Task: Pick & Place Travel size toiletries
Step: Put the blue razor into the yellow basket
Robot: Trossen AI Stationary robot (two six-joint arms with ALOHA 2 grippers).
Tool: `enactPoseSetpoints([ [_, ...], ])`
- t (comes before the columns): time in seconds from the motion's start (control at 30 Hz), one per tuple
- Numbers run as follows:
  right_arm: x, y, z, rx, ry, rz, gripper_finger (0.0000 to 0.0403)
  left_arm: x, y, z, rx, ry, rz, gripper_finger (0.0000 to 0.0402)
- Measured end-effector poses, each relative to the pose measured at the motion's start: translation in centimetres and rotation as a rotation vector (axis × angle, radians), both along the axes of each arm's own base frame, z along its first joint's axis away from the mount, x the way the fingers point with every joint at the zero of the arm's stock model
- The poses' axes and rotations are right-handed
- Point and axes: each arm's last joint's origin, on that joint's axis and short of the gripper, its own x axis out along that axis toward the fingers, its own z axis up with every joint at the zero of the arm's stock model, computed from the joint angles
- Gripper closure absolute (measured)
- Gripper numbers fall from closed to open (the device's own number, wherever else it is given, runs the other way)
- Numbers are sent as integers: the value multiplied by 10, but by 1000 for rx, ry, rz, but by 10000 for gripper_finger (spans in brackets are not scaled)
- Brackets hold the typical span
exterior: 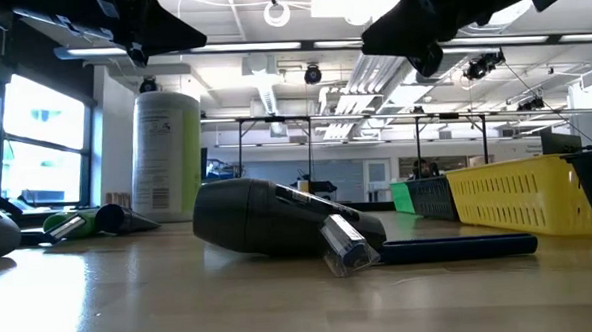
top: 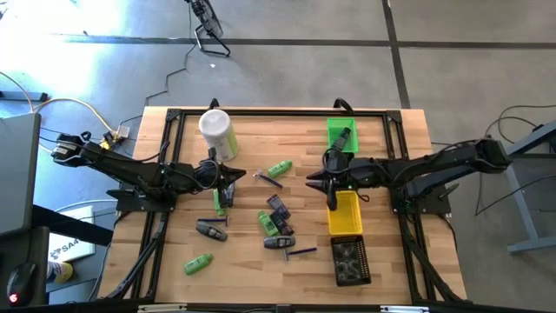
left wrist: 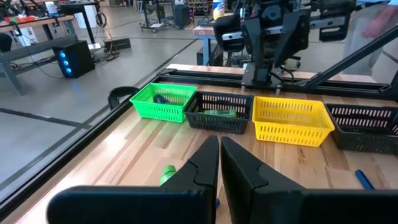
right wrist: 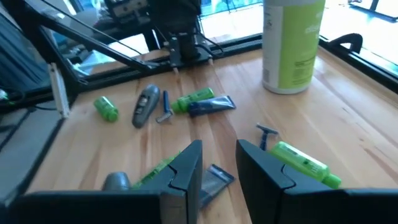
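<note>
My left fingers (left wrist: 219, 163) shut and empty above the counter (top: 382, 252), my right fingers (right wrist: 217, 163) slightly apart, holding nothing, near the yellow bin (top: 345, 215), toiletries (top: 276, 222) scattered left of that bin

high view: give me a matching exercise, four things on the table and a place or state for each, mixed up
Things:
1. canister
2. left gripper
3. yellow bin
4. green bin

Places or states:
a. at the end of the bin row, by the table's far edge
b. shut
c. standing upright, white lid on top
d. between two black bins

Pairs: 1-c, 2-b, 3-d, 4-a
</note>
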Motion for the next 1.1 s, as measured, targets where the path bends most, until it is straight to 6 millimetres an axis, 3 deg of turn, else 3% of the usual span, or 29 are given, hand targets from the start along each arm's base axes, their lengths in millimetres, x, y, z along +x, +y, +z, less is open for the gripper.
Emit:
enactPoseSetpoints([
  [0.23,2,11,11,0,-23,7,312,0,0,0,0,0,0,390],
  [0.5,30,27,27,-53,29,13,312,0,0,-1,2,7,0,390],
  [0.8,75,33,16,-113,278,-22,312,0,0,-1,2,10,0,390],
  [1.1,101,14,-18,-58,421,-26,312,0,0,-3,1,24,1,390],
])
